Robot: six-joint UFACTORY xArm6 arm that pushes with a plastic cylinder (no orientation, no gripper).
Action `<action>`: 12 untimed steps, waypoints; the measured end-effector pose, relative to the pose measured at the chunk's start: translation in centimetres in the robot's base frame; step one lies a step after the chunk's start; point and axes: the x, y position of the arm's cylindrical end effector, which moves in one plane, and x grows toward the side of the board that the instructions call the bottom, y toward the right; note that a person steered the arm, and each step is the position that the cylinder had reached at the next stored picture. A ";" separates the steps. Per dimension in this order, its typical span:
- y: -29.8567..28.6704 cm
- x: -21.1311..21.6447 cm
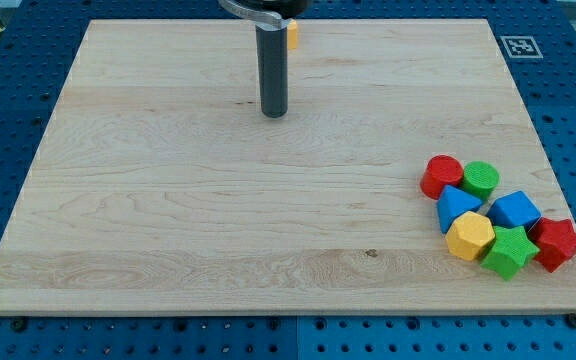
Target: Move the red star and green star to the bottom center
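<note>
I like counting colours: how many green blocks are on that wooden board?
2, both in the cluster at the view's lower right: a green cylinder at the cluster's top, beside the red cylinder, and a green star at the bottom, beside the red star. None seems hidden.

Under my work lies a pale wooden board [218, 200] with visible grain and one small dark knot below its middle. Around the board on every side runs a blue perforated base [8, 90]. Just beyond the board's upper right corner sits a black-and-white marker tag [517, 46]. Lighting is even.
</note>
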 end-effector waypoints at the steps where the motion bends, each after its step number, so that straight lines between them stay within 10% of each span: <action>1: 0.0 0.0; 7: 28.3 6.2; 12: 32.1 18.6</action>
